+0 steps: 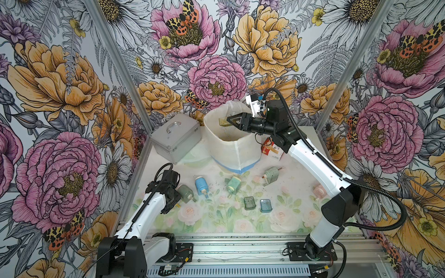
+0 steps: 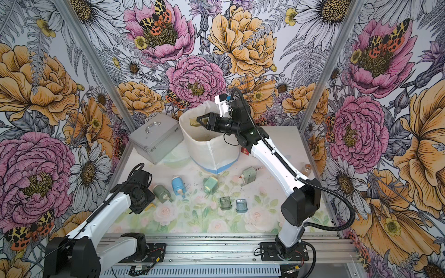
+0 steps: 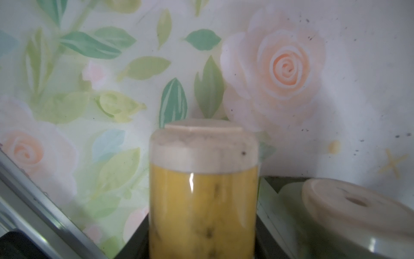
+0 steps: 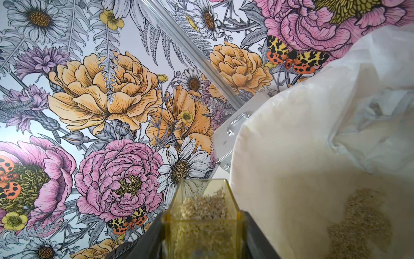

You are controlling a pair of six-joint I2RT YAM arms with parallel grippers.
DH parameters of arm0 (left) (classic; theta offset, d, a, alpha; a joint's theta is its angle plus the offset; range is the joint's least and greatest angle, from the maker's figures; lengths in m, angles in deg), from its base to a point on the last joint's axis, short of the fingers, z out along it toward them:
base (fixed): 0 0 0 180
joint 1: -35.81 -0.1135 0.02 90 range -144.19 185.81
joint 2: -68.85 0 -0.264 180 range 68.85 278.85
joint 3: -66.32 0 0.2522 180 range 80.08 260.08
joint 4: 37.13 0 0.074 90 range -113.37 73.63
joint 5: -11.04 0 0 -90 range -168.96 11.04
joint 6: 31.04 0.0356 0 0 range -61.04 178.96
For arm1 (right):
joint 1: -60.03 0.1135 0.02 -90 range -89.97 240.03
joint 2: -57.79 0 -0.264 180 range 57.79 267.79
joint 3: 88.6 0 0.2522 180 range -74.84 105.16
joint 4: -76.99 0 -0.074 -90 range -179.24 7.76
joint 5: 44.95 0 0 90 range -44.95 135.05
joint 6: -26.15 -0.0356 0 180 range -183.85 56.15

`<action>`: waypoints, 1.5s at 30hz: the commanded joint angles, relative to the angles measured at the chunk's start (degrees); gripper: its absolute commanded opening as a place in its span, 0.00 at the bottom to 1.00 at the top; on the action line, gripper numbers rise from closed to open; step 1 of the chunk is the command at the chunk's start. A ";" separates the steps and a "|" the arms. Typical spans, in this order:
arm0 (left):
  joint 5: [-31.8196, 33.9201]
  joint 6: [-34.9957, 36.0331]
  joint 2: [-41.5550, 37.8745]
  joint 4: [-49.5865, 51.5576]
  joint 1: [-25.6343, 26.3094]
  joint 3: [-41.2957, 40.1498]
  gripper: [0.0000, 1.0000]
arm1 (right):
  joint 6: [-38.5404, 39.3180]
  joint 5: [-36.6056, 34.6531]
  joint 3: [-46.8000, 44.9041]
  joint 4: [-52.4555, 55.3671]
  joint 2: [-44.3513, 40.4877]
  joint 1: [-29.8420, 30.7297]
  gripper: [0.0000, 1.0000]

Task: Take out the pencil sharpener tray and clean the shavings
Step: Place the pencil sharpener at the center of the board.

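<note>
Shavings (image 4: 201,201) sit in the yellow tray (image 4: 202,226) that my right gripper (image 1: 230,121) clamps, over the mouth of the white-lined bin (image 1: 231,149); more lie inside it. My left gripper (image 3: 202,246) is closed on a yellow sharpener (image 3: 202,190), well in front of the bin.

R fingers (image 1: 234,117) hold yellow tray (image 1: 223,121) over white bin (image 1: 228,150) opening.

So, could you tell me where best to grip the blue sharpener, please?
Probably from above, jaws closing across the middle of the blue sharpener: it lies on its side with its beige end toward the robot, and both long flanks look clear.
</note>
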 commanded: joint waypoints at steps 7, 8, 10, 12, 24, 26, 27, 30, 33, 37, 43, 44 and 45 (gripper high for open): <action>-1.45 -1.10 -0.77 -1.15 -0.05 -2.13 0.59 | -5.48 -0.47 2.06 -0.64 1.15 -0.34 0.29; -1.45 -1.10 -0.96 -1.14 -0.06 -2.21 0.60 | -5.86 -0.70 1.95 -0.66 1.04 -0.40 0.29; -1.15 -1.08 -1.51 -1.31 -0.12 -2.39 0.63 | -6.97 -0.90 1.81 -0.69 1.08 -0.32 0.29; -1.15 -1.11 -2.11 -1.29 -0.13 -2.48 0.67 | -8.05 -0.67 1.85 -0.71 1.36 -0.39 0.29; -1.76 -1.84 -5.89 1.10 -0.17 -1.65 0.99 | -13.43 -1.43 2.20 -0.63 1.87 -0.53 0.28; -1.78 -2.06 -6.51 2.20 -0.30 -1.15 0.99 | -15.05 -1.24 2.29 -0.64 2.13 -0.56 0.28; -1.74 -2.06 -6.98 2.65 -0.26 -0.78 0.99 | -15.89 -1.02 2.29 -0.42 2.29 -0.56 0.28; -1.03 -2.20 -8.47 4.55 0.21 0.53 0.99 | -18.97 -0.34 2.20 0.64 2.87 -0.68 0.27; -1.21 -2.02 -10.24 5.72 0.39 1.62 0.99 | -22.33 1.21 2.16 0.87 3.75 -0.93 0.27; -1.46 -1.67 -13.04 7.29 0.95 2.66 0.99 | -25.36 1.72 2.19 0.75 4.09 -0.89 0.26; 4.85 0.40 -16.03 12.48 1.89 7.88 0.99 | -28.54 2.29 2.82 1.17 3.79 -1.52 0.25; 6.07 1.29 -16.36 12.68 1.79 8.93 0.99 | -29.23 2.65 2.92 1.62 3.88 -1.66 0.24; 7.25 2.23 -16.55 12.78 1.63 10.04 0.99 | -29.85 2.96 2.91 2.20 3.90 -1.87 0.24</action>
